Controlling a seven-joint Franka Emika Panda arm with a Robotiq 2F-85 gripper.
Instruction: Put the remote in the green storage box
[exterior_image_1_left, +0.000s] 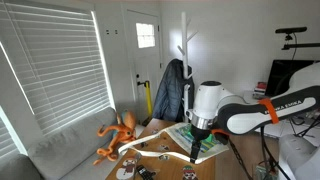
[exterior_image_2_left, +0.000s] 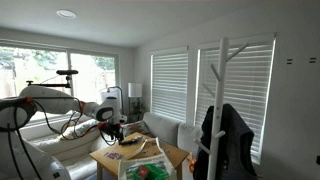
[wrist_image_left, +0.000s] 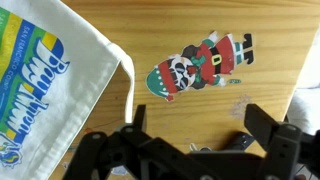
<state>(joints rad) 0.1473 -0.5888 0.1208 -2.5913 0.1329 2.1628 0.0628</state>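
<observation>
The black two-fingered gripper (wrist_image_left: 190, 152) is seen in the wrist view held low over the pale wooden surface (wrist_image_left: 210, 22), its jaws spread wide apart and nothing gripped between them. The remote is seen as a dark object on the surface in the exterior views. A small dark shape (wrist_image_left: 240, 142) is seen between the fingers, nearer one of them, and it is judged that this may be the remote, though its outline and long axis cannot be made out in the wrist view. Beyond the gripper, a flat panda figure in red and green Christmas dress (wrist_image_left: 200, 65) lies on the wood, and a white cloth bag printed in blue, yellow and green (wrist_image_left: 45, 75) covers the corner beside it. In an exterior view the low, wide rectangular green storage box with pale whitish edges (exterior_image_2_left: 152, 162) is set on the near part of the surface, apart from the gripper (exterior_image_2_left: 115, 131), which hangs over the farther part. The coming move is judged to turn on this: the fingers must be closed across the short width of the remote once its lie is confirmed, and the load must then be carried toward the box. An orange octopus-like toy (exterior_image_1_left: 118, 135) rests at the surface's edge, well clear of that path.
</observation>
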